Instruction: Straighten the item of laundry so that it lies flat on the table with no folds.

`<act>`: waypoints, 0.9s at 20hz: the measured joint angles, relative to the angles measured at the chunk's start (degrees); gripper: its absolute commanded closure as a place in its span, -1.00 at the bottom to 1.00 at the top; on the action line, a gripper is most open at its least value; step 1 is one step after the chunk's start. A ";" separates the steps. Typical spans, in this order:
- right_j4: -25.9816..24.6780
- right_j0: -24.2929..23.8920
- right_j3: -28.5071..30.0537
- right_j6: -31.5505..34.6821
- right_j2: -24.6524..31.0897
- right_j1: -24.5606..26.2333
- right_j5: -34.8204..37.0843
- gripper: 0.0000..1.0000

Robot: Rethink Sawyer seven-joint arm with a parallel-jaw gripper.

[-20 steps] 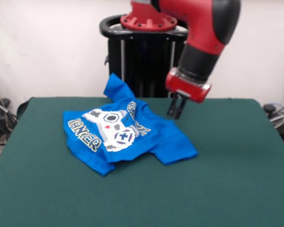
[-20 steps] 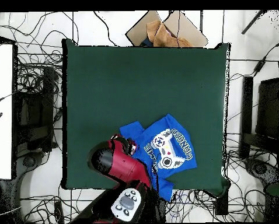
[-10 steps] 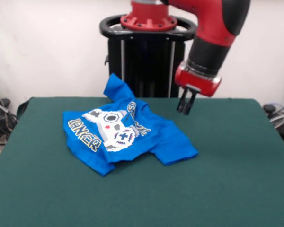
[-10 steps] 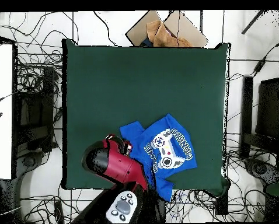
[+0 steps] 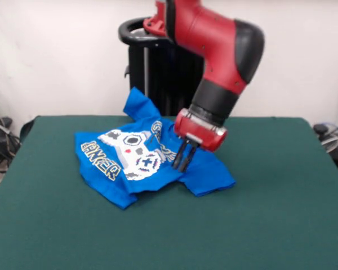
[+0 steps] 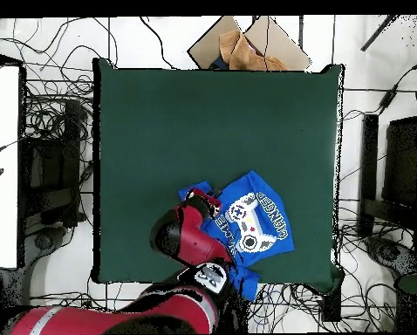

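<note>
The item of laundry (image 5: 110,163), a bright blue T-shirt with a pixel controller print, lies crumpled on the table (image 5: 270,214). Its far corner stands up in a peak and one sleeve is folded out to the right. In the overhead view the item of laundry (image 6: 260,218) sits low on the table (image 6: 203,122), near the bottom edge. My gripper (image 5: 181,167) is shut. Its tips come down onto the cloth where the sleeve meets the body, right of the print. From above, the red wrist hides the gripper (image 6: 205,208) at the shirt's left side.
An open cardboard box (image 6: 247,44) lies beyond the table's top edge in the overhead view. Cables (image 6: 55,131) run over the floor all round the table. Green cloth shows on every side of the shirt.
The gripper was raised to the right of the shirt. It has swung left and down, and its tips now meet the shirt by the sleeve. The shirt has not moved.
</note>
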 measured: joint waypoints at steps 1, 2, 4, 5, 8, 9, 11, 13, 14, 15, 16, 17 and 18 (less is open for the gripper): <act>0.00 -0.65 0.19 0.17 0.64 1.18 -1.02 1.00; -0.02 -1.03 0.36 0.22 1.07 1.67 -1.03 1.00; -0.19 -1.82 1.03 0.24 2.18 2.34 -0.59 1.00; -0.31 -2.29 1.60 0.24 2.96 2.43 0.20 1.00; -0.45 -3.38 3.60 0.24 4.85 1.41 3.18 1.00; -0.49 -3.58 4.07 0.24 5.19 0.92 3.87 1.00; -0.48 -4.06 5.80 0.24 6.28 -1.03 6.73 1.00; -0.47 -4.31 7.60 0.24 7.46 -3.41 10.73 1.00; -0.48 -4.29 8.80 0.24 8.16 -5.16 13.90 1.00; -0.49 -4.31 9.85 0.24 8.99 -6.90 17.35 1.00; -0.51 -4.28 10.62 0.25 9.62 -8.29 20.27 1.00; -0.51 -4.29 10.95 0.25 9.95 -8.91 21.63 1.00; -0.51 -4.30 11.28 0.25 10.28 -9.53 22.99 1.00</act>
